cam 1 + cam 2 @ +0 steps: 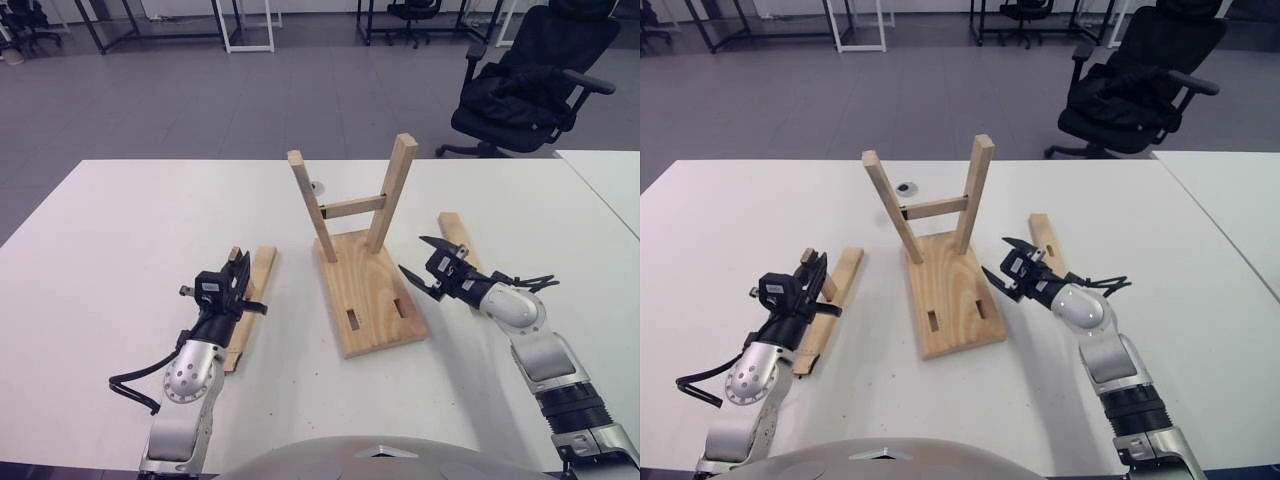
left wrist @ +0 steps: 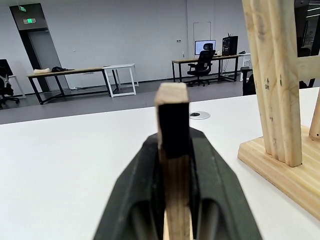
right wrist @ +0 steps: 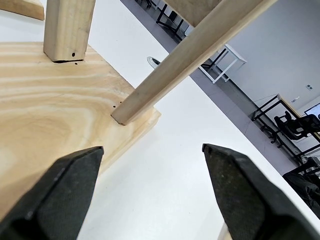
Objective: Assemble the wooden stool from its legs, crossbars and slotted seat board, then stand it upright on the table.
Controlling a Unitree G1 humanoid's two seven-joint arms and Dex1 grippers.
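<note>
Gripping a loose wooden bar (image 2: 171, 130), your left hand (image 1: 234, 288) is clenching it between both fingers, and the bar's end is poking out just past the fingertips. A flat wooden piece (image 1: 258, 275) is lying on the worktop (image 1: 110, 230) right alongside that hand, on the side facing the seat board (image 1: 372, 290). You cannot tell whether it is joined to the gripped bar.

Your right hand (image 1: 412, 254) is hanging released, with its fingers spread wide and nothing between them. It is pointing at the seat board's near edge from just beside it. Ahead of those fingertips two legs (image 1: 392, 190) are standing in the board, leaning apart, and a crossbar (image 1: 353, 207) is bridging them. Two slots (image 1: 352, 319) are sitting unfilled in the board's other end. Another loose leg (image 1: 452, 228) is lying just behind the right hand, on its outer side.
</note>
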